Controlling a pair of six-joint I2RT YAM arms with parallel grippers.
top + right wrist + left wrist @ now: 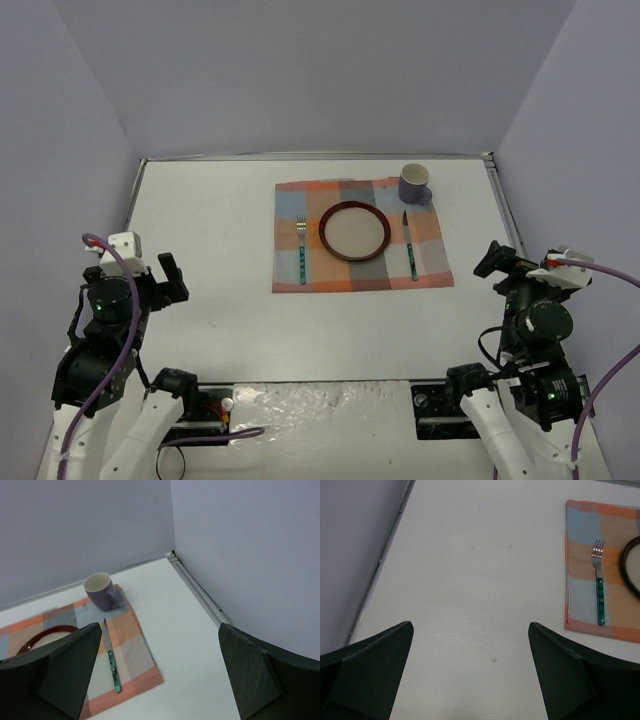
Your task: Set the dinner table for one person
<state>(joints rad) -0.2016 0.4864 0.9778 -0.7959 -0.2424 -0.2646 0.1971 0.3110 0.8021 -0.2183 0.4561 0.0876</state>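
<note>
Right wrist sees mug (pixel 102 592) (left wrist: fork (pixel 599 582)).

White dinner table (pixel 220 230) w/ plaid mat (pixel 345 275), far ctr-right

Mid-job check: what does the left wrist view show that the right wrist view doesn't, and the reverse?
Only the left wrist view shows the fork, lying on the plaid mat, and the left edge rail of the dinner table. Only the right wrist view shows the mug at the mat's far corner, the knife and the table's far right corner. Both show the plaid mat, part of the plate, bare tabletop, and their own open, empty tool: left end effector, right end effector.
</note>
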